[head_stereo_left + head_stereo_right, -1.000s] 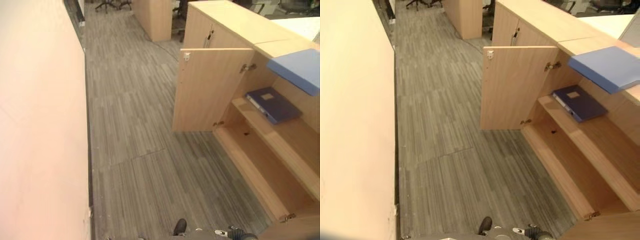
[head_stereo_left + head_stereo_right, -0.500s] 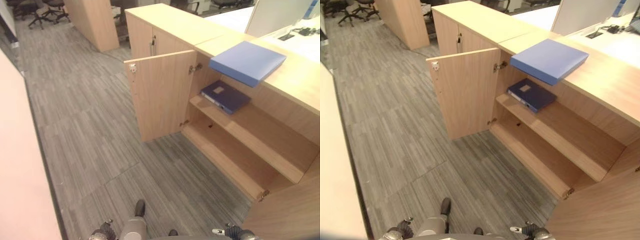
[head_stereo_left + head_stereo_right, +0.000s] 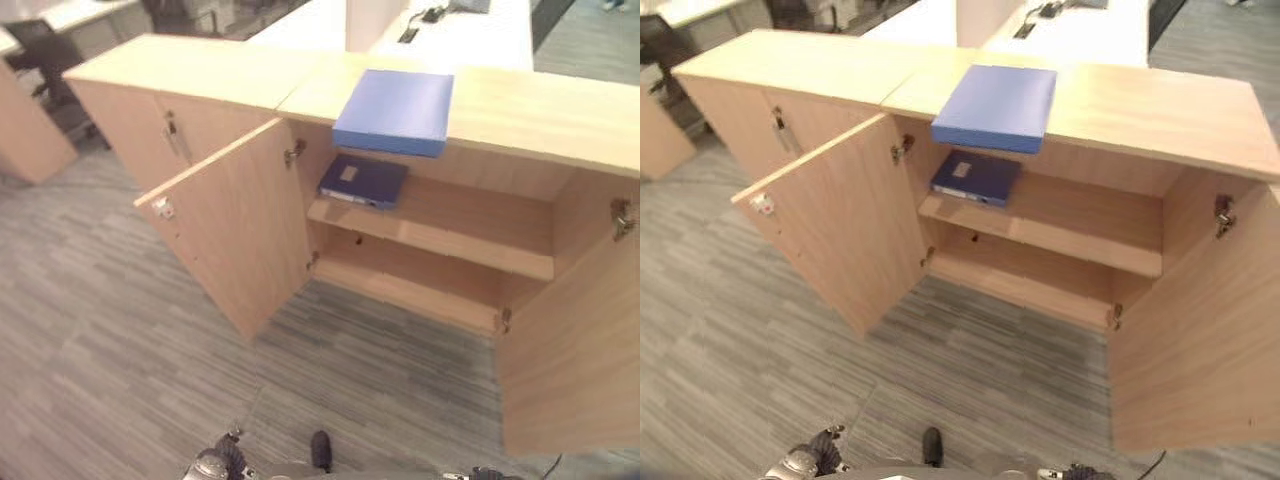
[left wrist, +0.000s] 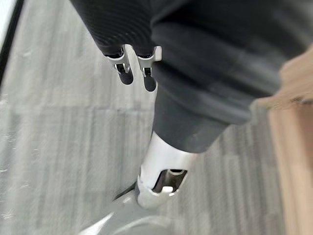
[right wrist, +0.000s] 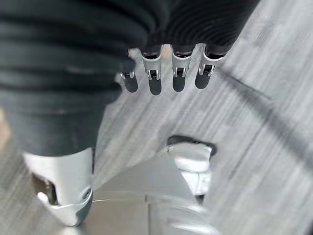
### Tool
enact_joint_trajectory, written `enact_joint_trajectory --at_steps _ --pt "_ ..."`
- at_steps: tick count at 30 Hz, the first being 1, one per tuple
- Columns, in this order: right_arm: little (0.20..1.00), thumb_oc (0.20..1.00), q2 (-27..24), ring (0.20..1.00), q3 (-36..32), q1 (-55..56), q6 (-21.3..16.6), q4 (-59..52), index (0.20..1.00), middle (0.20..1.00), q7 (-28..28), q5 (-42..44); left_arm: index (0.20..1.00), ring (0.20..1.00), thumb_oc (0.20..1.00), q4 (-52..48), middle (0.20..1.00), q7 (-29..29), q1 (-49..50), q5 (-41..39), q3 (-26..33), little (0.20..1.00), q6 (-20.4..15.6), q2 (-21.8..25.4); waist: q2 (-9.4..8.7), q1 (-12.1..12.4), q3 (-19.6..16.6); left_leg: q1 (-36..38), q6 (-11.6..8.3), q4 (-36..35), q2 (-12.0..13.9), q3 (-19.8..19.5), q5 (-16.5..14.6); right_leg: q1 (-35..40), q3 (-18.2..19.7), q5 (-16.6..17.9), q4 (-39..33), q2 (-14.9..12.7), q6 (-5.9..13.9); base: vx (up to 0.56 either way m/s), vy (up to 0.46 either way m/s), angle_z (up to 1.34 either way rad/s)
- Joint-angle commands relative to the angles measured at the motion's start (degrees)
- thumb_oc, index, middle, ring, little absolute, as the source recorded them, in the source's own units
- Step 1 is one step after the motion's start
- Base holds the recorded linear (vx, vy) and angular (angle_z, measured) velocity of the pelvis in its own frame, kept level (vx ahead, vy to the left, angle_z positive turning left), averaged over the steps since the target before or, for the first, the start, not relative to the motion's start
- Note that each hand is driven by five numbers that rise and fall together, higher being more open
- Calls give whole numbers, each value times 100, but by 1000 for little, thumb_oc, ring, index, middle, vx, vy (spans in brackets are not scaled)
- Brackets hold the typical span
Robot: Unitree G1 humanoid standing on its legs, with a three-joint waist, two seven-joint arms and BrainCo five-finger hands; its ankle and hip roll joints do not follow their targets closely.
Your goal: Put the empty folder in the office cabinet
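Observation:
A light blue folder (image 3: 393, 110) lies flat on top of the wooden office cabinet (image 3: 530, 112), above its open compartment. A dark blue folder (image 3: 362, 180) lies on the upper shelf (image 3: 455, 228) inside, at the left end. The lower shelf (image 3: 420, 287) is bare. Both cabinet doors stand open, the left door (image 3: 235, 235) swung towards me and the right door (image 3: 572, 345) at the right. My left hand (image 4: 125, 67) hangs over the carpet with straight fingers and holds nothing. My right hand (image 5: 155, 78) also hangs low, open and empty, far from the cabinet.
A closed cabinet section (image 3: 150, 125) adjoins on the left. Behind the cabinet is a white desk (image 3: 470, 30), and an office chair (image 3: 38, 45) stands at the far left. Grey striped carpet (image 3: 120, 350) spreads between me and the cabinet.
The whole picture has swung round, so the camera now faces the open cabinet squarely. The folders and doors keep their places.

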Motion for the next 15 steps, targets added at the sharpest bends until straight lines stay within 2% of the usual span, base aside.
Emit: enact_joint_trajectory --at_steps 1,2,4,5,6,7,10,11,12,14,15 --pt "1000 1000 51 1000 134 -198 -179 -98 1000 1000 17 87 1000 1000 1000 273 1000 19 183 -3 245 1000 41 43 -42 196 -8 95 -442 78 102 -296 -649 182 -846 999 -593 -112 122 141 14 -58" --pt "1000 1000 63 1000 137 -202 -180 -103 1000 1000 13 103 1000 1000 1000 275 1000 11 195 4 270 1000 55 53 -37 200 -6 91 -448 78 132 -251 -658 195 -965 951 -792 -3 170 127 -21 -81" --pt "1000 1000 85 1000 174 -255 -164 -101 1000 1000 -17 153 1000 1000 1000 262 1000 22 219 -68 339 1000 88 67 -42 168 60 129 -426 78 150 -156 -708 -113 -1125 1003 -1046 388 236 72 -14 -74" --pt "1000 1000 101 1000 220 -282 -149 -107 1000 1000 -15 141 1000 1000 1000 277 1000 16 225 -75 351 1000 113 59 -63 131 117 188 -405 78 126 -141 -747 -277 -1168 1104 -1200 586 274 55 1 -33" --pt "1000 1000 124 1000 292 -302 -140 -94 1000 1000 -17 89 1000 1000 1000 305 1000 11 217 -15 345 1000 135 62 -125 78 184 223 -357 78 59 -103 -708 -422 -1295 1374 -1504 759 255 160 -11 -28" --pt "1000 1000 154 1000 381 -287 -130 -68 1000 1000 -12 14 1000 1000 1000 344 1000 3 230 74 321 1000 154 60 -157 42 214 405 -368 78 32 -159 -898 -496 -1290 1431 -1719 955 369 169 -13 -2" --pt "1000 1000 232 1000 385 -219 -100 -42 1000 1000 8 33 1000 1000 1000 378 1000 -35 245 199 344 1000 164 74 -289 -87 291 638 -326 78 -120 -249 -1076 -696 -1506 1795 -2275 1334 484 231 -17 -4" --pt "1000 1000 232 1000 385 -219 -100 -42 1000 1000 8 33 1000 1000 1000 378 1000 -35 245 199 344 1000 164 74 -288 -87 292 640 -326 78 -119 -250 -1076 -693 -1507 1796 -2276 1334 484 229 -38 23" --pt "1000 1000 254 1000 249 -150 -99 -11 1000 1000 -23 156 1000 1000 1000 366 1000 -52 256 177 381 1000 171 75 -350 -145 282 735 -299 78 -198 -308 -1173 -692 -1681 1909 -2517 1456 505 243 -65 9" --pt "1000 1000 251 1000 184 -30 -118 56 1000 1000 -40 257 1000 1000 1000 376 1000 -78 269 227 373 1000 163 62 -398 -153 175 851 -281 78 -238 -297 -1357 -421 -1804 1818 -2796 1481 458 304 -91 -3" --pt "1000 1000 269 1000 205 16 -125 80 1000 1000 -28 249 1000 1000 1000 403 1000 -78 308 252 368 1000 167 56 -405 -152 113 937 -277 78 -214 -282 -1424 -381 -1765 1821 -2789 1534 372 331 -106 20"
